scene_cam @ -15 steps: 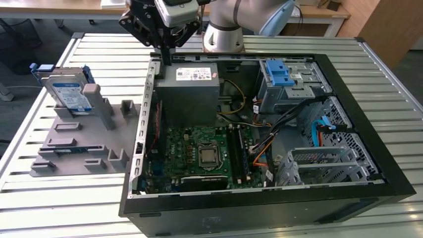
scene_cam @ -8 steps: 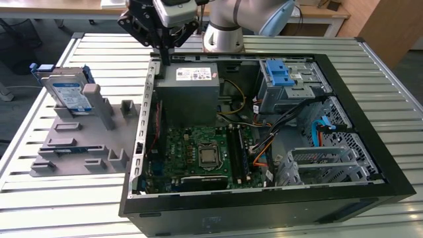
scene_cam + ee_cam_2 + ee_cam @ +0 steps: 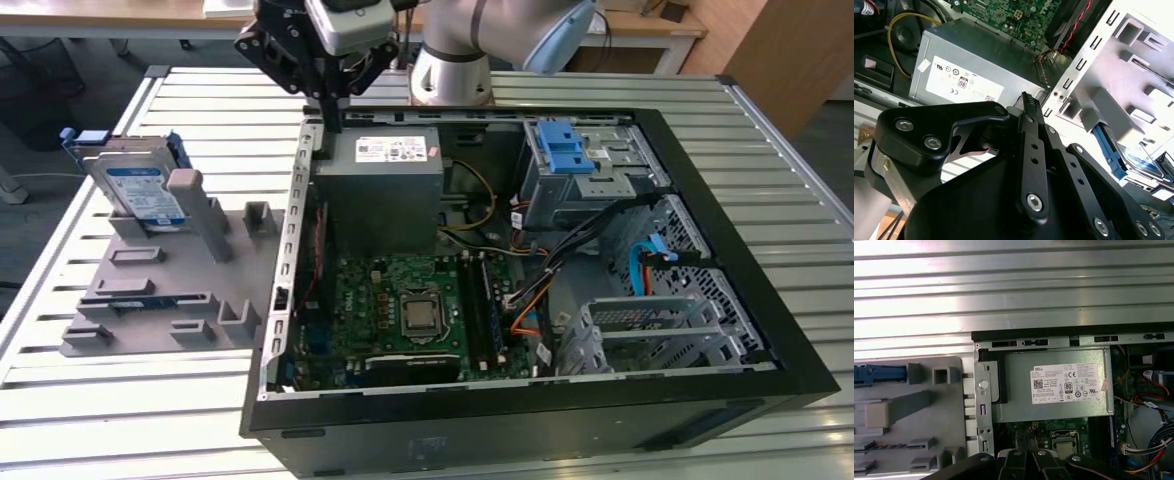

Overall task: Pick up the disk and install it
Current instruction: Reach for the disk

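Note:
The disk (image 3: 140, 188), a silver drive with a white-and-blue label in a blue carrier, stands upright in a slot of the grey fixture (image 3: 160, 295) at the exterior view's left. Its blue carrier edge also shows in the first wrist view (image 3: 879, 373) and the second wrist view (image 3: 1114, 152). My gripper (image 3: 327, 106) hangs over the back left corner of the open computer case (image 3: 534, 420), above the case wall beside the power supply. Its black fingers (image 3: 1026, 107) stand together with nothing between them. The disk is well apart from the gripper.
Inside the case lie the grey power supply box (image 3: 387, 180), the green motherboard (image 3: 400, 310), a blue latch bracket (image 3: 567, 150) and a metal drive cage (image 3: 661, 330) with loose cables. The case and fixture rest on a slatted metal table (image 3: 160, 400).

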Robot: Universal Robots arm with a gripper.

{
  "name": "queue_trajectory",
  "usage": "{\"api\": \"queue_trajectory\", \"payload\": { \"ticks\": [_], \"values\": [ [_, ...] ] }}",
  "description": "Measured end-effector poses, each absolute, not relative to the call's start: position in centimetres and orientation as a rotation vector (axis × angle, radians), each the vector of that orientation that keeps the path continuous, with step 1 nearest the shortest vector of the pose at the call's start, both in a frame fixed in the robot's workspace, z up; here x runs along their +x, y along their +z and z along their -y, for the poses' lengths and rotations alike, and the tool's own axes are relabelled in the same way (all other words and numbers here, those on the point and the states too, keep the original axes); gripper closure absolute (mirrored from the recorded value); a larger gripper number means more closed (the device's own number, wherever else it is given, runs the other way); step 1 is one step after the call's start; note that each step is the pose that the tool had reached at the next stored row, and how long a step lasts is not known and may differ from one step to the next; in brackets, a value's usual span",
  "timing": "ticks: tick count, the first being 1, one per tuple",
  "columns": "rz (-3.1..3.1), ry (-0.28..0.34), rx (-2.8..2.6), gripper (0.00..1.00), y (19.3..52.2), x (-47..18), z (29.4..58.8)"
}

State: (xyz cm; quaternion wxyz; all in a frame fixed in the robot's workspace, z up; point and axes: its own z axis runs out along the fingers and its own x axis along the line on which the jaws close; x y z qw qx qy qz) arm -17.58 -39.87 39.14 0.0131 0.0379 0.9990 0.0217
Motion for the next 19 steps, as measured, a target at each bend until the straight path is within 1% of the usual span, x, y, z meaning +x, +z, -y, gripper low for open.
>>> {"api": "queue_trajectory", "payload": {
  "ticks": [19],
  "values": [
    [-3.112, 0.068, 0.118, 0.89, 39.11, -18.06, 39.88]
  ]
}}
